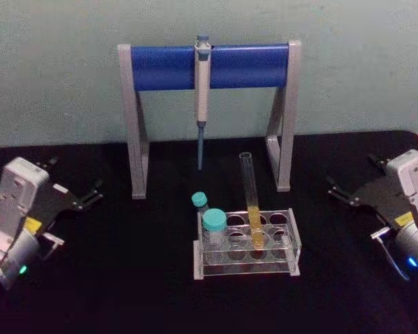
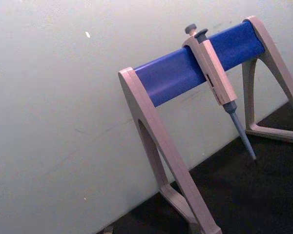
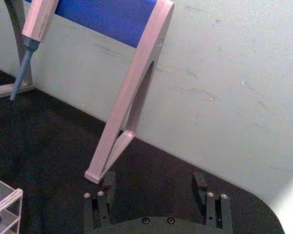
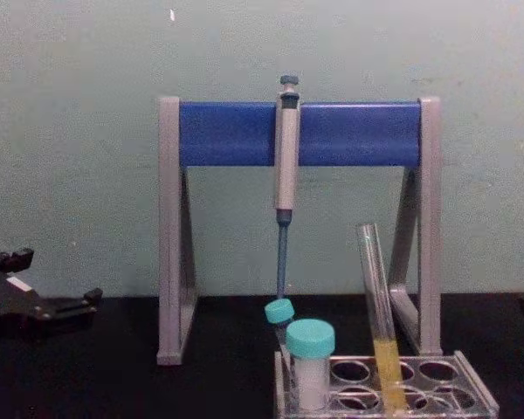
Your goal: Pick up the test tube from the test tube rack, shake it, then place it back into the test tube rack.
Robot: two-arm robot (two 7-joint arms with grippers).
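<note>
The test tube [image 1: 250, 191] is a long clear tube with yellow-orange liquid in its lower part. It stands leaning in a hole of the test tube rack [image 1: 293, 240], a low clear rack at the table's front centre. The chest view shows the test tube [image 4: 375, 292] rising from the test tube rack [image 4: 476, 400]. My left gripper [image 1: 75, 178] rests open at the far left, well away from the rack, and also shows in the chest view [image 4: 54, 281]. My right gripper [image 1: 353, 174] rests open at the far right, with nothing between its wide-apart fingers [image 3: 154, 183].
Two shorter teal-capped tubes [image 1: 214, 223] stand at the rack's left end. Behind the rack is a grey-and-blue pipette stand [image 1: 167, 66] with a pipette [image 1: 203, 90] hanging from its bar. A pale wall closes off the back of the black table [image 1: 125, 292].
</note>
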